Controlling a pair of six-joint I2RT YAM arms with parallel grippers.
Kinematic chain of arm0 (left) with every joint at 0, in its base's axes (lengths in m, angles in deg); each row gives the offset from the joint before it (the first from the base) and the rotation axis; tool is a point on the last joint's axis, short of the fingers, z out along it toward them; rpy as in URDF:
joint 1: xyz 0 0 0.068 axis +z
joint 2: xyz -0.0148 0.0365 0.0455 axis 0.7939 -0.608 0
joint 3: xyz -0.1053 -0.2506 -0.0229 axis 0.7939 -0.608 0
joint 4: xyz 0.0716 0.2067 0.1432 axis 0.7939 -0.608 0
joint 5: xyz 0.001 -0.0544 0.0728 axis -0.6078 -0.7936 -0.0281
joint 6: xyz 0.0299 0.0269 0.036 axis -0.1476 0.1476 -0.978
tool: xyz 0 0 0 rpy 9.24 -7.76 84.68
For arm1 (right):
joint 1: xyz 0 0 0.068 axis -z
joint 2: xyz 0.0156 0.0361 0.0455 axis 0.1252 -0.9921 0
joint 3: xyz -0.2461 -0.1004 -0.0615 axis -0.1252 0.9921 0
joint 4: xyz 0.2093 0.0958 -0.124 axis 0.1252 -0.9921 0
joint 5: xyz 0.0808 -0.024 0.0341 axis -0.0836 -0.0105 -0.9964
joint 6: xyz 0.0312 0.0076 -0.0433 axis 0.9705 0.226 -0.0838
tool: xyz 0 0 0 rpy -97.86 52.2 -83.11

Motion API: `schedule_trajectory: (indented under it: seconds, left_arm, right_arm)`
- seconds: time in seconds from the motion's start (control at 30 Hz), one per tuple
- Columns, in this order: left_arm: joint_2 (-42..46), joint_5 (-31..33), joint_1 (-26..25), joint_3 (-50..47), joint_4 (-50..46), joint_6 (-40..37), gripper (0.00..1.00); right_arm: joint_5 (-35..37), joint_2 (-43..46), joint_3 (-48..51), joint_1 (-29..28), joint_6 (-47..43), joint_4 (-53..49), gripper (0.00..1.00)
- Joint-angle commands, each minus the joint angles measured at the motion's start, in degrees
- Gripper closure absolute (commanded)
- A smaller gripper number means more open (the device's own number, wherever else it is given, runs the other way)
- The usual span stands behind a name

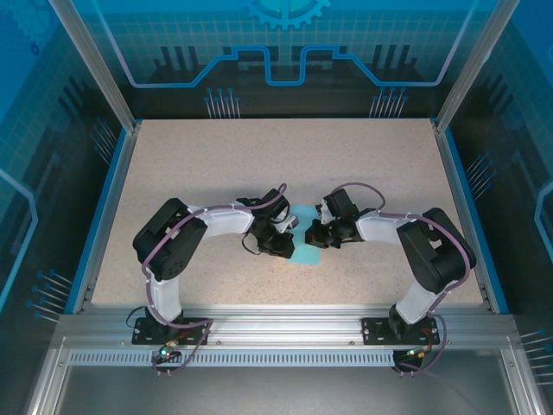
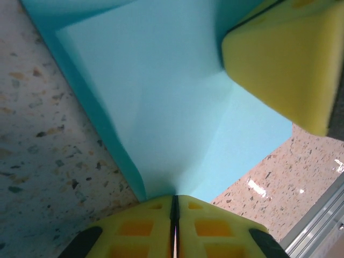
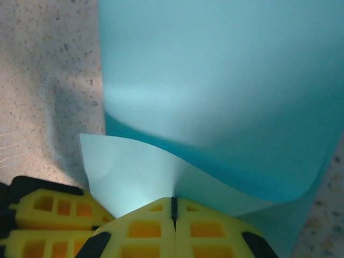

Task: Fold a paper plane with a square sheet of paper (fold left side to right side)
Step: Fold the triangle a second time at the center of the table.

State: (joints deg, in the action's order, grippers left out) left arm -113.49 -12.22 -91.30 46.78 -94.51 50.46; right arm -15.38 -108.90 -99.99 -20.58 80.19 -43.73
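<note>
Showing an early stage of the left-to-right fold: the square sheet of paper (image 1: pixel 304 254) is lying mid-table, part of it curling upward, with no sharp crease showing. The left gripper (image 1: pixel 282 235), at nine o'clock of it, is closing on the paper, and the right gripper (image 1: pixel 317 233), at three o'clock, is pinching the paper between closed jaws. Flattening, creasing and shaping the dart are apparently remaining. The speckled beige tabletop (image 1: pixel 216 164) is sitting inside blue printed panels (image 1: pixel 285 52) and aluminium framing (image 1: pixel 285 324).
</note>
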Motion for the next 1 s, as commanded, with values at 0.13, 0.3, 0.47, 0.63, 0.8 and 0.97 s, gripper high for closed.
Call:
schedule_trajectory:
  seconds: [0.13,0.3,0.47,0.63,0.8,0.97]
  left_arm:
    - [-1.4,6.9,-1.2,0.5,-4.4,-0.8,0.92]
    - [-1.6,7.2,-1.4,0.6,-4.6,-0.9,0.97]
    - [-1.7,7.3,-1.6,0.9,-4.8,-0.9,0.98]
    - [-2.1,7.5,-1.7,1.2,-5.1,-0.9,0.98]
    - [-2.3,7.6,-1.9,1.4,-5.4,-1.2,0.98]
    - [-2.5,7.7,-2.1,1.7,-5.5,-1.2,0.98]
  right_arm:
    - [-0.4,5.5,1.4,-2.8,-3.2,-3.2,1.00]
    - [-2.0,3.5,1.2,-4.1,-2.6,-1.2,1.00]
    - [-3.1,1.3,-0.1,-4.8,-2.6,-0.5,1.00]
    - [-3.8,-0.6,-1.2,-5.5,-2.9,-0.6,1.00]
    - [-3.9,-1.4,-1.4,-5.5,-2.8,-0.3,1.00]
    - [-2.1,0.9,-1.3,-5.5,-3.5,-2.5,1.00]
